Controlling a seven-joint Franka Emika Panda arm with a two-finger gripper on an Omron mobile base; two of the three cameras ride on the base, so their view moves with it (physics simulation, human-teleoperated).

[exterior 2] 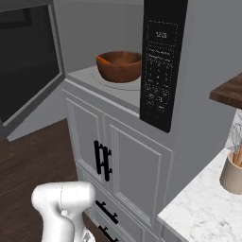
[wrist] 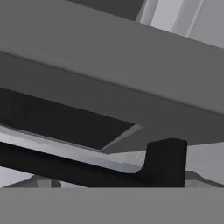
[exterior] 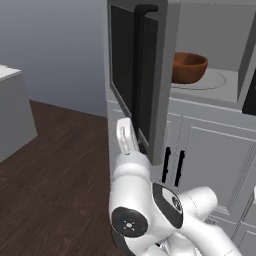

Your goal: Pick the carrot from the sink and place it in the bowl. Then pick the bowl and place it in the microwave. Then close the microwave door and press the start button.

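Observation:
The microwave [exterior 2: 198, 71] stands open, its door [exterior: 127, 65] swung out to the left with the dark glass showing [exterior 2: 26, 61]. The reddish-brown bowl [exterior: 189, 67] [exterior 2: 119, 66] sits on the turntable inside. An orange tip of the carrot [exterior 2: 101, 60] pokes up at the bowl's left rim. The black control strip [exterior 2: 160, 61] is to the right of the cavity. My gripper [exterior: 126, 132] is raised against the lower outer face of the door, its fingertips hidden. In the hand view the door's black handle [wrist: 109, 173] runs close by. Nothing is held. The sink is out of view.
Grey cabinet doors with black handles [exterior 2: 101, 160] sit below the microwave. A marble counter [exterior 2: 203, 208] with a utensil holder [exterior 2: 232, 172] lies to the right, under a wooden shelf [exterior 2: 229, 92]. Dark wood floor [exterior: 50, 175] and a grey island [exterior: 10, 110] are to the left.

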